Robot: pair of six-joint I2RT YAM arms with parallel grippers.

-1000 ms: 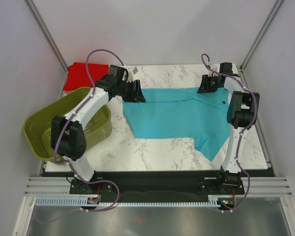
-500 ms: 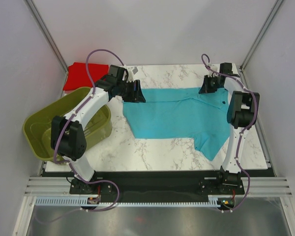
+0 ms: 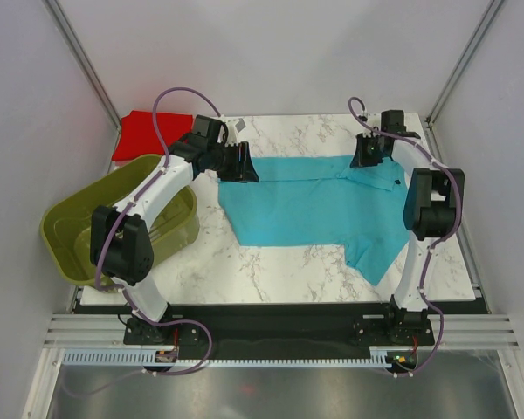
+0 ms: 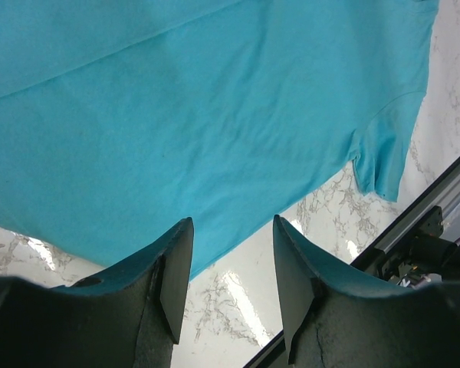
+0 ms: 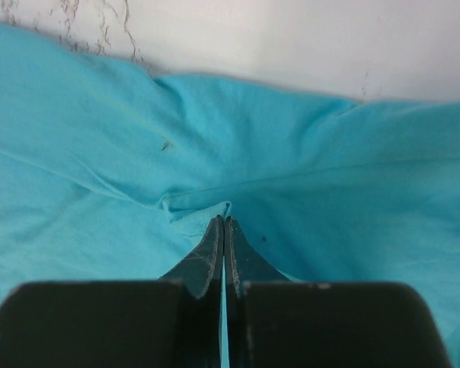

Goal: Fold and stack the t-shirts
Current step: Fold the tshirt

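Turquoise t-shirt (image 3: 314, 205) lies flat just right of the olive-green basket (image 3: 63, 229), its long axis running left to right.

Its hem faces the basket and its neck points away, with one sleeve towards the near edge. The red t-shirt (image 3: 140, 135) sits behind the basket. The left gripper (image 4: 230, 230), fingers spread, hangs over the hem. The right gripper (image 5: 224, 222), at the end far from the basket, pinches a pucker of turquoise cloth. Underneath is a white marble table (image 3: 279, 262) between pale grey walls (image 3: 35, 105).

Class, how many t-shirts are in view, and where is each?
2. The turquoise t-shirt lies spread mid-table; the red t-shirt sits at the far-left corner. The basket might hide more.
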